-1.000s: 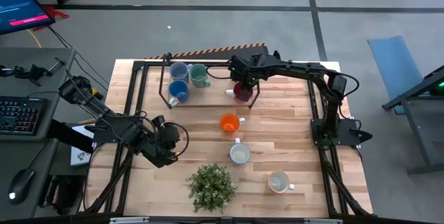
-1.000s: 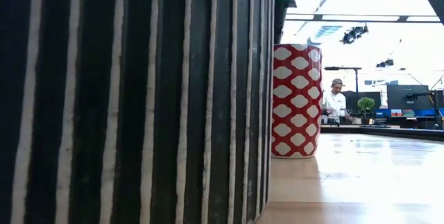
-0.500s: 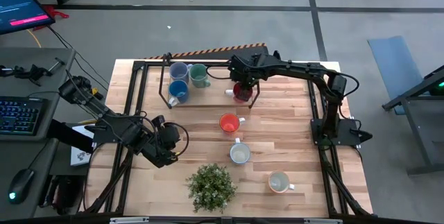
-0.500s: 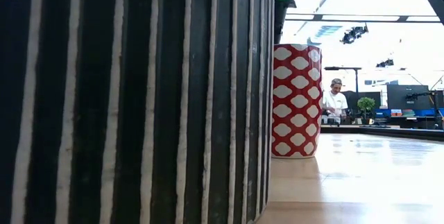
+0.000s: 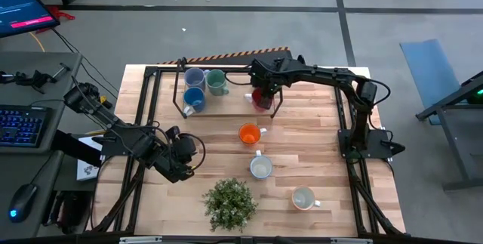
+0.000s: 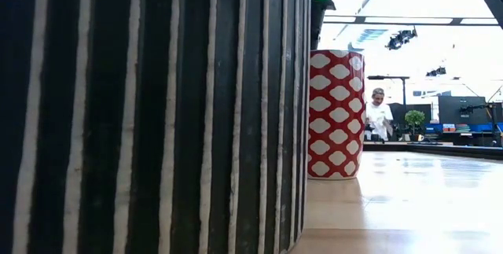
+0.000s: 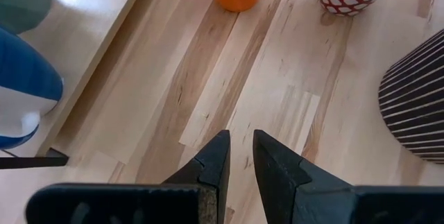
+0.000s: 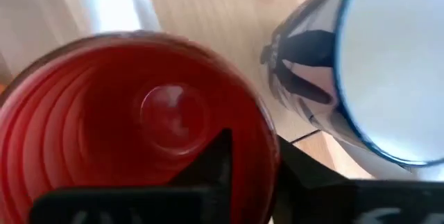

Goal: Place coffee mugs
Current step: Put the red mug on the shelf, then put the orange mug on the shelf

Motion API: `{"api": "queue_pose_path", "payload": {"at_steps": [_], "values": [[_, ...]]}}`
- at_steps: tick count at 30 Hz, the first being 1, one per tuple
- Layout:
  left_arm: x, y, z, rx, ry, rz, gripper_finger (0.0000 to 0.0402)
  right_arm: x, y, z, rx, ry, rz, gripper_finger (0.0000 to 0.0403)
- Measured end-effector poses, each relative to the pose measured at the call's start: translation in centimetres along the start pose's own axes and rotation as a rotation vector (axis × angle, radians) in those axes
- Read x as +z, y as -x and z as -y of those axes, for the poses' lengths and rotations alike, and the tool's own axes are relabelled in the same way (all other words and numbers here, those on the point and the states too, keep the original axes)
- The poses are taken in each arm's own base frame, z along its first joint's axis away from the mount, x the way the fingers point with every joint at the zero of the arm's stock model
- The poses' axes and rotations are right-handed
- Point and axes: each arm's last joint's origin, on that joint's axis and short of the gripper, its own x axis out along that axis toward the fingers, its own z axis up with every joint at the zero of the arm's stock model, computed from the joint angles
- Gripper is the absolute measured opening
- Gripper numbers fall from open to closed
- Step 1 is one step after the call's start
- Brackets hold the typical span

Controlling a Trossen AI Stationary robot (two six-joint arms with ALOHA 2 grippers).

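While the red mug (image 5: pixel 263 99) sits at the back of the counter (image 5: pixel 317 165), the right tool (image 5: pixel 266 93) straddles its rim and should let go cleanly.

One finger (image 8: pixel 208 165) reaches inside the mug and the other stays outside, so the tool looks closed on the wall, though how firmly I cannot tell. It stands just right of the grey-blue mug (image 5: pixel 195 77), green mug (image 5: pixel 216 83) and blue mug (image 5: pixel 193 99). My advice: open fully, then rise straight up so the wall is not dragged. The left tool (image 7: pixel 237 156) waits raised, fingers nearly together and empty, near the orange mug (image 5: pixel 249 134).
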Motion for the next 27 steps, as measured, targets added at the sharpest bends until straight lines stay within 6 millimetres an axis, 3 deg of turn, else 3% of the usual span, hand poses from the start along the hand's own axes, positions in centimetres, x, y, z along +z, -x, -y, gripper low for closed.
{"api": "queue_pose_path", "payload": {"at_steps": [6, 12, 20, 27], "values": [[0.0, 0.0, 0.0, 0.0, 0.0, 0.0, 0.0055, 0.1, 0.1, 0.0, -0.012, -0.007, 0.0, 0.0088], [0.0, 0.0, 0.0, 0.0, -0.001, 0.0, 0.0055, 0.7, 1.8, 0.4, -0.043, -0.007, 0.008, 0.0092], [0.0, 0.0, 0.0, 0.0, -0.001, 0.0, 0.0055, 1.1, 6.3, 0.8, -0.028, -0.062, -0.03, 0.0092], [0.1, 0.0, 0.0, -0.004, -0.012, 0.009, 0.0055, -0.2, 11.3, -1.4, 0.167, -0.152, -0.168, 0.0092]]}}
